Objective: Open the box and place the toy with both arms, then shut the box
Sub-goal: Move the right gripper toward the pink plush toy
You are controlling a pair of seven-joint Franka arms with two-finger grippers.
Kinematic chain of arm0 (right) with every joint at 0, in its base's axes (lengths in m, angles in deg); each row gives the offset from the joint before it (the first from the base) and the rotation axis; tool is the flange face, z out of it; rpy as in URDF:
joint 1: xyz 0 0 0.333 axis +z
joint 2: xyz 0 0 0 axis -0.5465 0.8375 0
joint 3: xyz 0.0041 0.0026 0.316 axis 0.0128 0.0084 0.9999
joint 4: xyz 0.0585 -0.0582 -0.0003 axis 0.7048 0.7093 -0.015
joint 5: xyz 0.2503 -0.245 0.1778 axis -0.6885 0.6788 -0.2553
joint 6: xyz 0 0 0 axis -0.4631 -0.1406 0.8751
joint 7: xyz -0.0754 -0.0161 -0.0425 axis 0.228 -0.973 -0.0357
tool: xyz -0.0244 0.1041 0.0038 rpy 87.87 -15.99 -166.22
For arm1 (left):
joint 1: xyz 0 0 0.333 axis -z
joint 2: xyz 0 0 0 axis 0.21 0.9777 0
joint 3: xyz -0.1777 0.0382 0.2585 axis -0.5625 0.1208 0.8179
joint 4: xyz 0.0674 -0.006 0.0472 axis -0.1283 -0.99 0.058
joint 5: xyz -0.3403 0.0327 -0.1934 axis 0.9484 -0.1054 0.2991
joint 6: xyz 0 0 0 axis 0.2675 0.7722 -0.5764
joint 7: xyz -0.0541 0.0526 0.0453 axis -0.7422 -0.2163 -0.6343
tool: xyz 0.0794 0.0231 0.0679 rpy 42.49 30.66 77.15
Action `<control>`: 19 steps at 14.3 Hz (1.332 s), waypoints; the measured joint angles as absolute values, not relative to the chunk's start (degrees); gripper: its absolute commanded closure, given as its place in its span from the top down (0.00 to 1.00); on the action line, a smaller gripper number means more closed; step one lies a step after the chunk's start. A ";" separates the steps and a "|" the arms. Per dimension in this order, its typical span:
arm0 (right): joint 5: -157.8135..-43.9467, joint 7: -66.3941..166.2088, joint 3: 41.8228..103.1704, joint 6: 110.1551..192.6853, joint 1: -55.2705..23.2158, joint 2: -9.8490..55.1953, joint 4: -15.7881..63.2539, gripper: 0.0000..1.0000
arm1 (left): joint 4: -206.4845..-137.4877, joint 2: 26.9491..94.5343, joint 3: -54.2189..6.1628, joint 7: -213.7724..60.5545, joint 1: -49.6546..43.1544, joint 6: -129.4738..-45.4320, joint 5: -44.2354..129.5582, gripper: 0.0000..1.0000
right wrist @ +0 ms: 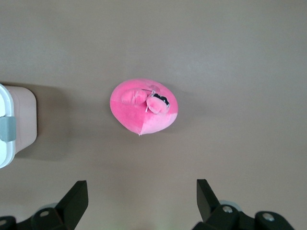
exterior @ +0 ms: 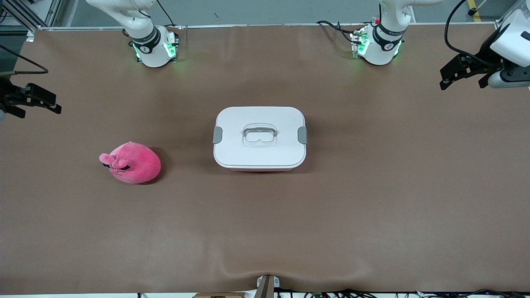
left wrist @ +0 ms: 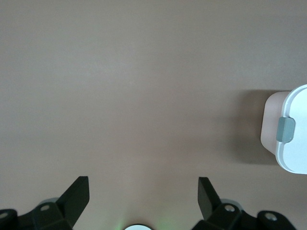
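Two arms, both parked up high with nothing in them when we looked. We saw the left gripper over bare table at its own end, jaws spread wide. Our right gripper hung over its end, jaws wide too. We found the box mid-table, white lid on and grey clips down. The toy sat toward the right arm's end, slightly nearer the front camera than the box.

Both arms wait, pulled out to their own table ends. Left gripper hangs in the air at the left arm's end, jaws wide apart, holding nothing. Right gripper hangs at the right arm's end, likewise spread and holding nothing.
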State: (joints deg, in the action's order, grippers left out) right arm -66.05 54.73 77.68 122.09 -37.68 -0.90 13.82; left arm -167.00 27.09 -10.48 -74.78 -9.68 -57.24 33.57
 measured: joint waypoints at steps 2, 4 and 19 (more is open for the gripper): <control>-65.14 54.90 77.40 120.60 -38.06 -1.53 13.83 1.00 | -167.00 27.13 -10.49 -74.78 -9.64 -57.02 33.57 1.00; -62.41 55.54 77.54 119.73 -38.12 -1.84 13.83 1.00 | -166.95 27.13 -10.47 -74.78 -9.65 -56.74 33.57 1.00; -64.14 55.55 78.18 123.27 -38.09 -1.97 14.95 1.00 | -166.59 27.14 -10.37 -74.78 -9.83 -53.91 33.57 1.00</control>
